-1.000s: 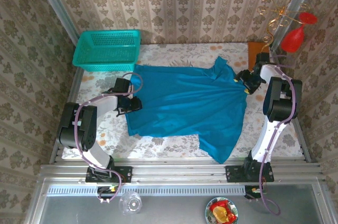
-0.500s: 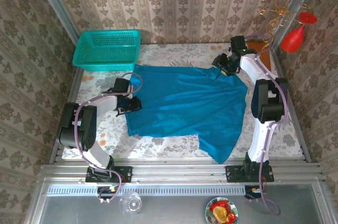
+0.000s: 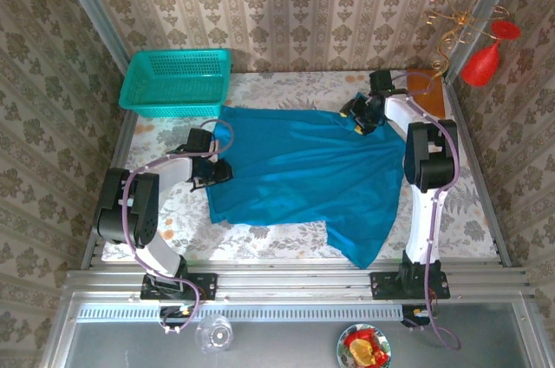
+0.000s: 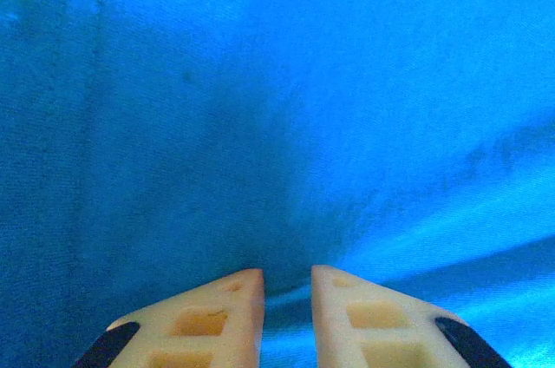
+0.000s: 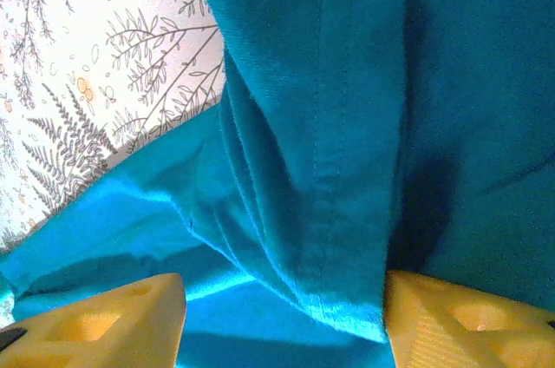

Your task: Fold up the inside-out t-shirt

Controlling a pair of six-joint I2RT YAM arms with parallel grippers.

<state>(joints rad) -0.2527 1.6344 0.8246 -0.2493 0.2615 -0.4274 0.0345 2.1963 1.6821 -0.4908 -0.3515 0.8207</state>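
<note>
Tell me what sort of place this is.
Probably a robot test cell dressed up like a home: patterned wallpaper panels enclose it, a floral tablecloth lies under the t-shirt, and a metal frame rail runs along the near edge.

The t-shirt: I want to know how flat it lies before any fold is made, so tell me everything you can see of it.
The t-shirt is plain teal-blue with no print, made of thin soft cloth with stitched seams showing. It lies spread mostly flat on the floral-covered table with shallow wrinkles, and one part reaches toward the near edge on the right. The left end effector is nearly shut and pinches its left edge. The right end effector is open and straddles a bunched, seamed fold at the far right corner.
</note>
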